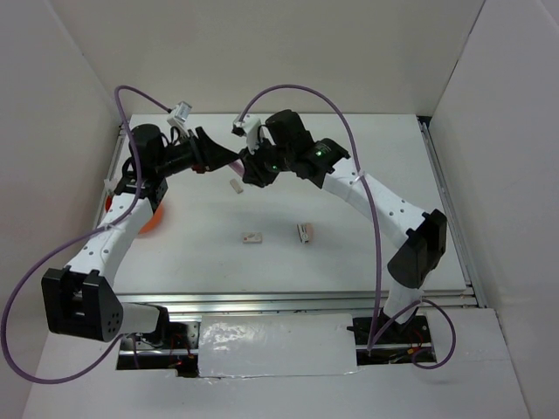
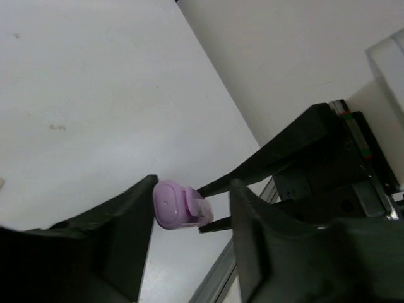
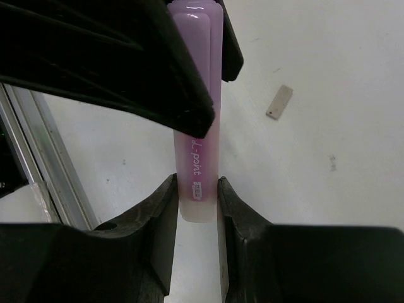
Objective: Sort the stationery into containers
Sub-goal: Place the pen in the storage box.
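Note:
The pink stubby cylinder [image 3: 197, 145], a translucent marker with white lettering, is held in the air between the two arms. My right gripper [image 3: 196, 182] is shut on its lower end. My left gripper [image 2: 192, 184] is open around its rounded cap end [image 2: 173, 204]; the cap lies against one finger with a gap to the other. In the top view the two grippers, left [image 1: 217, 157] and right [image 1: 251, 163], meet at the far middle of the table. The orange-red tub [image 1: 150, 220] is at the left, mostly hidden under my left arm.
A small white block [image 1: 236, 185] lies just under the grippers and also shows in the right wrist view [image 3: 279, 102]. Two more small blocks, one [image 1: 251, 236] and another [image 1: 304, 231], lie mid-table. White walls enclose the table; a metal rail [image 1: 297, 299] runs along the near edge.

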Available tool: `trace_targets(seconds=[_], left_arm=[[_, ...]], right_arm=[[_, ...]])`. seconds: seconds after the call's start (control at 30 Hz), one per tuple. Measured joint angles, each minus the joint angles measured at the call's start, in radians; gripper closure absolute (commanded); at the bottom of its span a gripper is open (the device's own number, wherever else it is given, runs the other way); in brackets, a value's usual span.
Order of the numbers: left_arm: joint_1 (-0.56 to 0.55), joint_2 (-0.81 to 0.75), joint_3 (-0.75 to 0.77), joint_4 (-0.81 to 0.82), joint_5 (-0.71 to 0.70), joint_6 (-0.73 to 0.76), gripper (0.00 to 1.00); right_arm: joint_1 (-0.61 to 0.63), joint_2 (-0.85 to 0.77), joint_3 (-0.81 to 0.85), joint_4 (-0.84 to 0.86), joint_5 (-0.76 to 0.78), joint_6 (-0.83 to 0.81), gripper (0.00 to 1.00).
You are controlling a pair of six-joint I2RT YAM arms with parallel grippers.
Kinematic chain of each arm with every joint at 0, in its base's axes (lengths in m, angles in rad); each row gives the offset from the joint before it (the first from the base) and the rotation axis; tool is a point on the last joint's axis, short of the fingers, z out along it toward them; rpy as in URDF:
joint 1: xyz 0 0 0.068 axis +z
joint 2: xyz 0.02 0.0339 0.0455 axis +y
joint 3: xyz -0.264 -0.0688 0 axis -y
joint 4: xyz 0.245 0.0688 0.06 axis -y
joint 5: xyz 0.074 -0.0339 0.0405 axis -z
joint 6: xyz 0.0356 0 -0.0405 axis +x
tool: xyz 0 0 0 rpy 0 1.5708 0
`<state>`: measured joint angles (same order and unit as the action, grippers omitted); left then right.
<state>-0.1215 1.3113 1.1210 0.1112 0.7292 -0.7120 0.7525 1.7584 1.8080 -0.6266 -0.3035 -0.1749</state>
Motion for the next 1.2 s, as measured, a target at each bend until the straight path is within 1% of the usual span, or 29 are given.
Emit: trace_targets(seconds=[0.03,0.1,0.13,0.17,0.2,0.23,0.27,0.3,0.33,0.37,0.47,0.53,0.6,0.7,0.8,0.87,0.97,1.1,1.2], left_arm=[[-0.001,0.006,0.0,-0.006,0.0,0.002,0.56],[-0.001,0.014,0.0,-0.015,-0.001,0.002,0.68],[0.0,0.015,0.0,-0.019,0.005,-0.006,0.8],[0.002,0.015,0.002,-0.016,0.013,-0.01,0.85],[0.002,0.014,0.005,-0.017,0.017,-0.002,0.88],[0.006,0.014,0.005,-0.02,0.022,0.002,0.94],[0.016,0.014,0.005,-0.027,0.032,0.0,0.97],[0.032,0.014,0.005,-0.036,0.036,0.005,0.99],[0.051,0.014,0.006,-0.047,0.045,0.015,1.0],[0.078,0.014,0.009,-0.061,0.048,0.03,1.0],[0.205,0.014,0.05,-0.165,0.05,0.124,1.0],[0.297,0.021,0.126,-0.258,0.017,0.264,1.0],[0.366,0.035,0.228,-0.349,-0.037,0.425,1.0],[0.431,0.04,0.329,-0.412,-0.105,0.661,1.0],[0.491,0.069,0.381,-0.47,-0.123,0.864,1.0],[0.528,0.118,0.405,-0.503,-0.125,0.959,1.0],[0.57,0.234,0.443,-0.57,-0.128,1.083,1.0],[0.596,0.37,0.458,-0.644,-0.147,1.19,1.0],[0.598,0.411,0.457,-0.681,-0.16,1.241,1.0]], right_arm=[[0.004,0.0,0.0,0.0,0.006,0.0,1.0],[0.011,0.0,0.0,0.001,0.018,0.002,1.0],[0.015,0.0,0.0,0.001,0.029,0.001,0.99],[0.019,0.003,0.0,0.001,0.039,0.0,0.89],[0.023,0.006,0.0,0.002,0.043,0.0,0.76],[0.024,0.008,0.0,0.004,0.048,0.0,0.49],[0.024,0.008,0.0,0.004,0.05,0.004,0.37],[0.025,0.008,0.0,0.006,0.054,0.005,0.22],[0.025,0.008,0.0,0.005,0.056,0.009,0.06],[0.024,0.007,0.0,0.006,0.057,0.008,0.01],[0.005,-0.002,-0.018,0.013,0.049,0.012,0.0],[-0.026,-0.018,-0.05,0.014,0.034,0.023,0.0],[-0.061,-0.027,-0.073,0.013,0.024,0.03,0.01],[-0.111,-0.029,-0.111,0.013,0.003,0.037,0.01],[-0.138,-0.028,-0.151,0.005,-0.009,0.047,0.01],[-0.14,-0.028,-0.165,0.0,-0.017,0.051,0.01],[-0.14,-0.028,-0.166,-0.002,-0.034,0.056,0.01],[-0.14,-0.028,-0.166,-0.002,-0.05,0.057,0.01],[-0.14,-0.028,-0.167,-0.002,-0.056,0.059,0.01]])
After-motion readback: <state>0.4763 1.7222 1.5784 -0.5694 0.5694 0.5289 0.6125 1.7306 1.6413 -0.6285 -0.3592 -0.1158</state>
